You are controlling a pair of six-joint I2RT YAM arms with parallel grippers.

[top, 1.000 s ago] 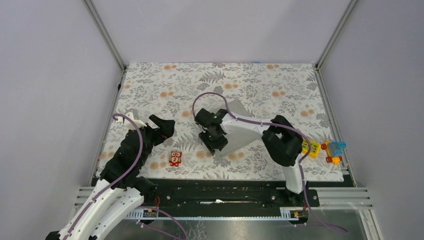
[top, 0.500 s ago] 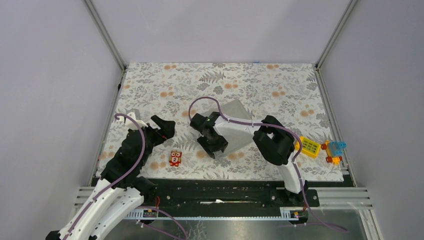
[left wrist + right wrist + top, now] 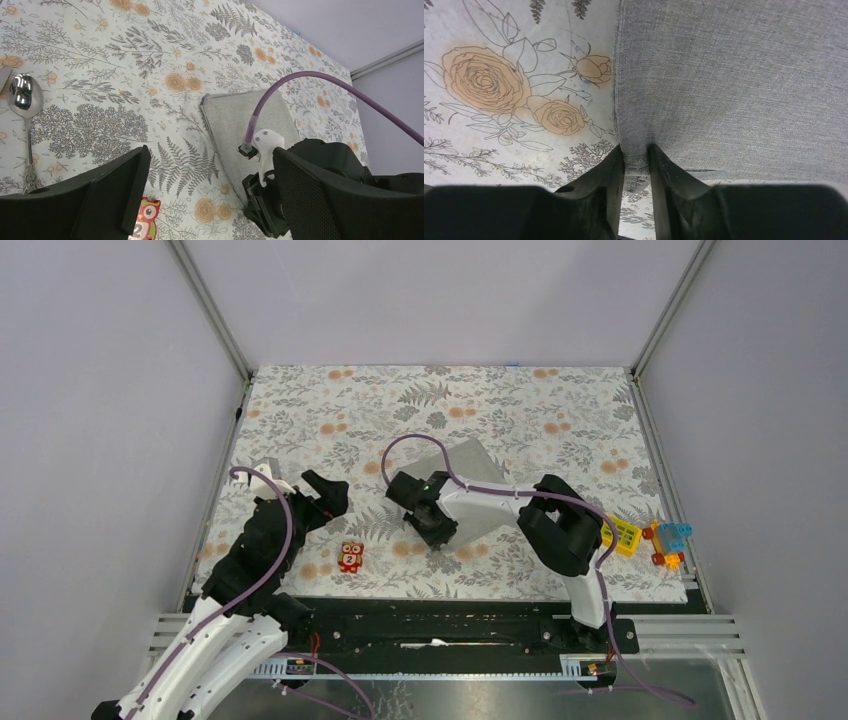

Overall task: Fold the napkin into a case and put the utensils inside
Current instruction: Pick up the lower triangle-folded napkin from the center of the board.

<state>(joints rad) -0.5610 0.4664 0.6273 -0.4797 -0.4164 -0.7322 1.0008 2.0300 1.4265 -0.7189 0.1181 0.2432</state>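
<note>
The napkin is a plain grey cloth lying folded on the floral table cover right of centre; it also shows in the left wrist view. My right gripper is shut on the napkin's near-left edge, and the right wrist view shows its fingers pinching the cloth just above the cover. My left gripper is open and empty, hovering left of the napkin. A silver spoon lies on the cover at far left. The second utensil is mostly out of view.
A small red owl toy lies near the front edge between the arms, just under the left finger. A yellow studded block and a blue-and-orange toy sit at the right edge. Grey walls enclose the table.
My right gripper came down slightly and closed on the napkin's edge. The napkin still lies flat on the cover. The left arm has not moved.
</note>
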